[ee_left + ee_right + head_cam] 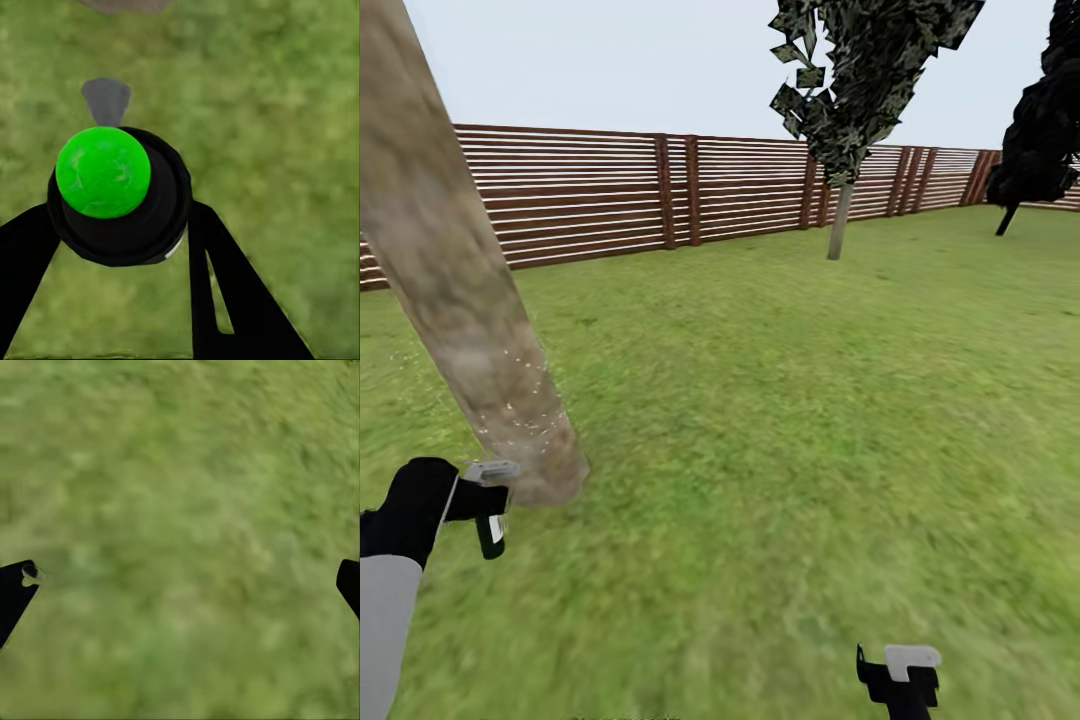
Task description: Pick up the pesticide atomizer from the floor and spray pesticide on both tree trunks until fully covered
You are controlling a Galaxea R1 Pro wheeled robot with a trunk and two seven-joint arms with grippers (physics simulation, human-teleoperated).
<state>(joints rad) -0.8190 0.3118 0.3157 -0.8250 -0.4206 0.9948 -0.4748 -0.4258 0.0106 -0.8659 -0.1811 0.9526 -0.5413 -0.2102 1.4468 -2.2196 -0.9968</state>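
Your pesticide atomizer [120, 196], black with a green cap, sits clamped between the left gripper's [124, 247] fingers, low beside the near tree trunk [460, 290], where pale specks dot the bark. The second tree [840, 215] stands by the fence [610, 190]. Your right gripper [180, 585] hangs spread wide, empty, over lawn [810, 400].

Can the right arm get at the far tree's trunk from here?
Probably not. The right gripper hangs open low over the grass, and the far trunk stands well off by the fence; nothing blocks the way, so the base would likely have to drive closer.
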